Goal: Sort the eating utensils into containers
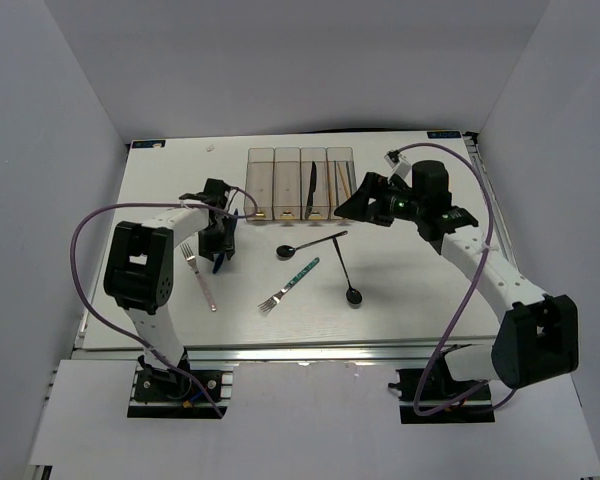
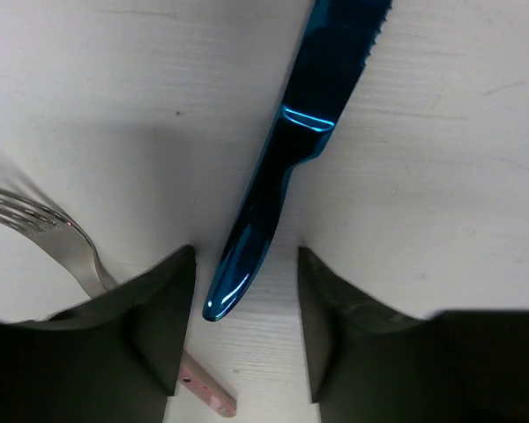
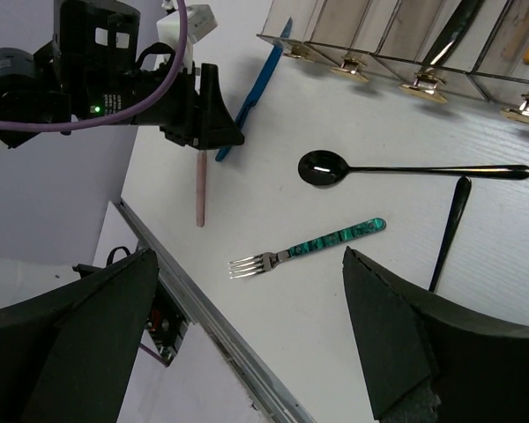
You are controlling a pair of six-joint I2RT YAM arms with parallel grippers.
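Left claw (image 2: 247,295) jaws apart, straddling blue knife (image 2: 286,167) handle tip; shallow pinch risks knife pivoting, slipping. Right claw (image 3: 247,335) wide apart, empty.

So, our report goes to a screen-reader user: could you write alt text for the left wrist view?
A blue knife lies on the white table, its handle tip between two dark fingers that stand open on either side without touching it. At the left, a silver fork with a pink handle is partly hidden by one finger.
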